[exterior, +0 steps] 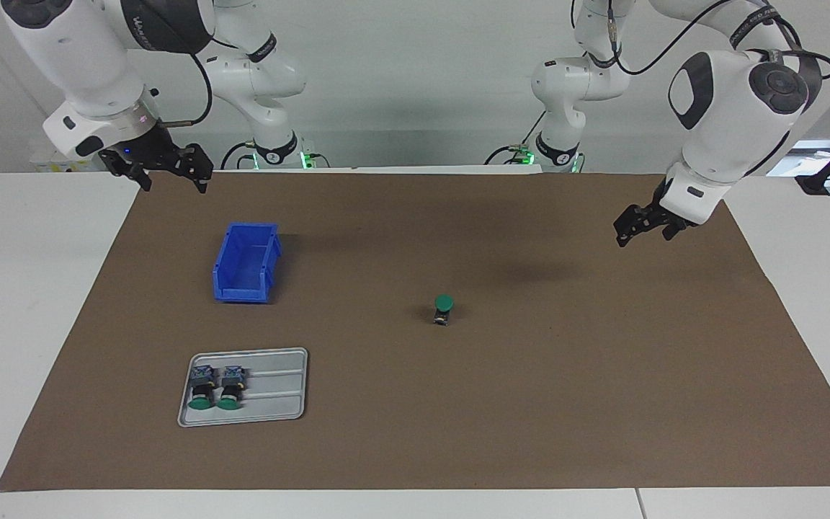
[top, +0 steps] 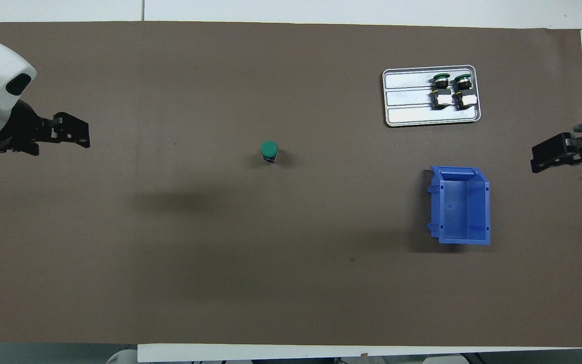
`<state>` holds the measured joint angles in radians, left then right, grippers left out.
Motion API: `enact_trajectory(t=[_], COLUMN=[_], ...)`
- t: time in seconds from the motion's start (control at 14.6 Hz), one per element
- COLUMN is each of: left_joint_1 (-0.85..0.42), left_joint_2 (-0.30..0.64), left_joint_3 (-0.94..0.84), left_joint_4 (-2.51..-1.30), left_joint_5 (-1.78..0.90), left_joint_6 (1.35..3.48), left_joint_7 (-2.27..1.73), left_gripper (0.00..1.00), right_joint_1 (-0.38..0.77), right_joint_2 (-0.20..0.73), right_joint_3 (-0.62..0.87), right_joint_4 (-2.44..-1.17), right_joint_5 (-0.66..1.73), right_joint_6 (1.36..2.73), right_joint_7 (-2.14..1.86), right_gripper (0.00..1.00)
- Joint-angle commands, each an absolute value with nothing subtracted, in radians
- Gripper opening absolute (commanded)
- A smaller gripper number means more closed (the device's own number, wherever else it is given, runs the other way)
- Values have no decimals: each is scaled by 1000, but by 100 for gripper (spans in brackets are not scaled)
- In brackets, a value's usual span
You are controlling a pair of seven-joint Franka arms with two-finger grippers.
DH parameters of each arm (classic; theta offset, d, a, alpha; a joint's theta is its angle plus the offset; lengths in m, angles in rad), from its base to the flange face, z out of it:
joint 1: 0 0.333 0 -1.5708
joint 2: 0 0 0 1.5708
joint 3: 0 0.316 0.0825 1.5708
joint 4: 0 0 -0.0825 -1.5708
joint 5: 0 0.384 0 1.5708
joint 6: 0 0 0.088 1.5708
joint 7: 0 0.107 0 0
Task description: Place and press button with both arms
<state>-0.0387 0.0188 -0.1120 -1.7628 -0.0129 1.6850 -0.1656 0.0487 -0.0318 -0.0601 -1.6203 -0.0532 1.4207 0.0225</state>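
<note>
A button (exterior: 444, 306) with a green cap stands upright on the brown mat near the table's middle, also seen from above (top: 269, 150). Nothing touches it. My right gripper (exterior: 173, 184) hangs open and empty over the mat's edge at the right arm's end, near the robots; the overhead view shows the right gripper (top: 534, 161) at that same edge. My left gripper (exterior: 644, 236) hangs open and empty above the mat at the left arm's end, and the overhead view shows the left gripper (top: 86, 137) well apart from the button.
A blue bin (exterior: 224, 270) (top: 435, 202) sits toward the right arm's end. Farther from the robots lies a grey tray (exterior: 278, 389) (top: 407, 96) holding two more buttons (exterior: 217, 388) on their sides. A brown mat (exterior: 530, 404) covers the table.
</note>
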Motion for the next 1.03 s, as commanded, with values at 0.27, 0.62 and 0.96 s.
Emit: enact_trajectory(t=[0.27, 0.62, 0.96], left_joint_1=[11, 12, 12], left_joint_2=[-41, -44, -49], left_joint_3=[-101, -103, -103], left_joint_4=[-1672, -1620, -1620], left_joint_5=[5, 23, 20], left_joint_6=[1475, 1420, 1407], left_joint_7=[-51, -51, -61], left_gripper=[99, 99, 100], right_joint_1=[43, 43, 43], right_joint_2=[-46, -46, -46], right_joint_3=[-58, -58, -58], right_joint_4=[-1635, -1635, -1635], right_joint_5=[-49, -49, -49], right_joint_6=[1424, 1424, 1424], right_joint_7=[-2, -2, -2], right_gripper=[98, 98, 98])
